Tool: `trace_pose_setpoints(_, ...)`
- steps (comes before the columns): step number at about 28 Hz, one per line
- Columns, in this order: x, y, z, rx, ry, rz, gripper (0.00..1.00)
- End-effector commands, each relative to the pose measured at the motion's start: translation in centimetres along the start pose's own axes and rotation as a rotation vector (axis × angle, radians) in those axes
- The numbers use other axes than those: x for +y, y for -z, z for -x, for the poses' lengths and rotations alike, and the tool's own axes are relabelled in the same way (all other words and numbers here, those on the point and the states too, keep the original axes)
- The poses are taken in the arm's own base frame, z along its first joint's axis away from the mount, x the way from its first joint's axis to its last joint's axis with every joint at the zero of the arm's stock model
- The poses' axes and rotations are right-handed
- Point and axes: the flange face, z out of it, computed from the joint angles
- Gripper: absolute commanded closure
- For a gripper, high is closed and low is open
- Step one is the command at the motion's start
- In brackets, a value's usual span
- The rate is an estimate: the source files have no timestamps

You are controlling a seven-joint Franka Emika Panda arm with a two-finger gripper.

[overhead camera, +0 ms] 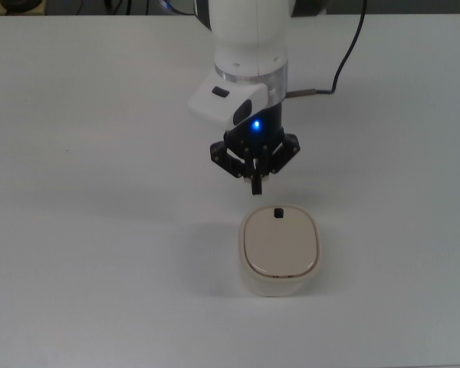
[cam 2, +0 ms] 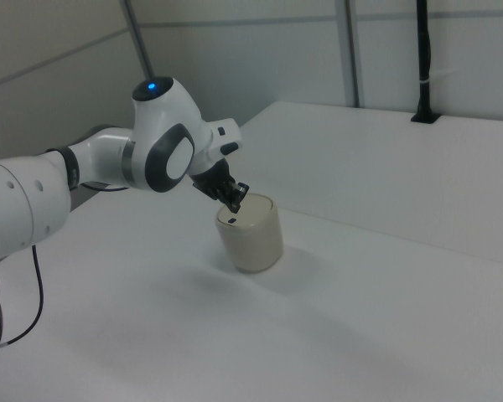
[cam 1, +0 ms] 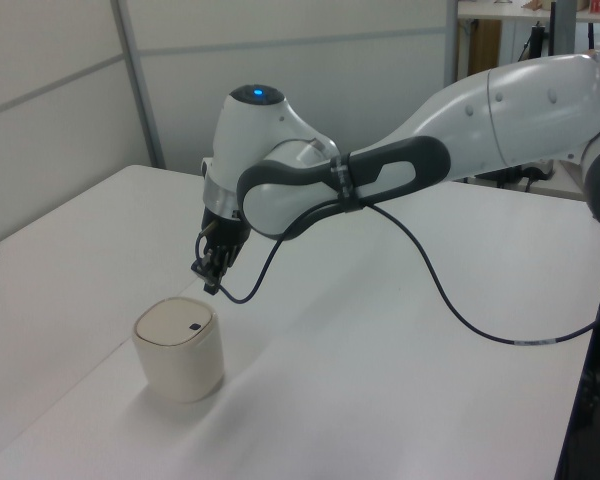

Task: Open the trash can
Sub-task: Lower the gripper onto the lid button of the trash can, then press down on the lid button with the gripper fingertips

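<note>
Sitting upright on the white table (overhead camera: 77,253), the cream trash can (overhead camera: 280,249) has its flat lid (overhead camera: 280,244) shut, and the tiny black button (overhead camera: 277,213) lies at the far end of its rim in the top view, the end nearest the arm. The gripper (overhead camera: 256,186) hangs just beyond that end, above and clear of the bin, with the jaws drawn together into a single narrow tip pointing down; in the left view it (cam 1: 212,286) floats just above the can's far edge. The likely trouble is a miss: the button is a small target, and the tip stands to the top view's left of it and farther off, so a straight descent could land on the table or the rim rather than the button. A push that comes in at a slant might shove or tip the light, unanchored bin instead of releasing the catch. Pressing the lid itself would only hold it closed.
</note>
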Motion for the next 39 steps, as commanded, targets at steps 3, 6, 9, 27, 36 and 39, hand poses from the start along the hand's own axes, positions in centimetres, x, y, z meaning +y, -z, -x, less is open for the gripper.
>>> trace_pose_setpoints(3,-2.3,-2.5,-0.3,0.08,-0.004,-0.027,1.0)
trace_pose_setpoints(6,-3.2,-3.4,-0.3,0.1,0.011,-0.032,1.0)
trace_pose_setpoints(9,-3.8,-4.0,-0.3,0.106,0.02,-0.035,1.0)
trace_pose_setpoints(27,-3.6,-6.6,0.4,0.088,0.026,-0.026,1.0)
trace_pose_setpoints(36,-3.9,-9.2,1.3,0.049,0.045,-0.011,1.0)
trace_pose_setpoints(39,-3.9,-9.1,1.3,0.048,0.045,-0.01,1.0)
